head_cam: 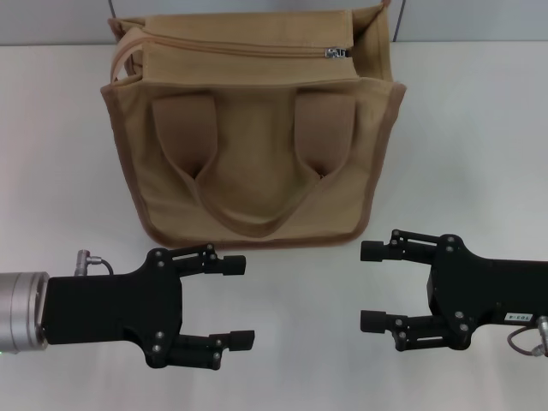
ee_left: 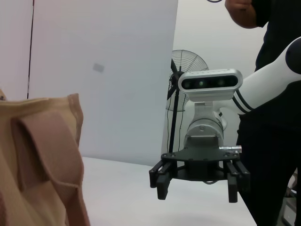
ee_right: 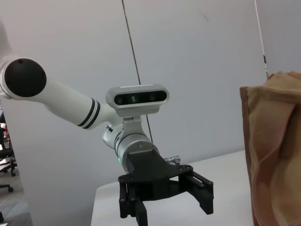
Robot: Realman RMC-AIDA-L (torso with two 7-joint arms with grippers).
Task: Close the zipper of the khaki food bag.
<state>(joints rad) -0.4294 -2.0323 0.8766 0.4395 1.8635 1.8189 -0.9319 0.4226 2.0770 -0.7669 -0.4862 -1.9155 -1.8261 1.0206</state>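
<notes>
**A:** What does the head view show?

**B:** The khaki food bag stands upright at the far middle of a white table, handles facing the robot. The zipper runs along its top panel, the silver pull near the right end. The left gripper and right gripper hover just in front of the bag, fingers spread, pointing at each other.

**A:** And the left wrist view?

**B:** The bag's side fills one edge. Farther off, the right gripper hangs with fingers apart. A person in black stands behind it, beside a fan.

**A:** The right wrist view?

**B:** The left gripper, fingers apart, and the bag's trimmed corner.
</notes>
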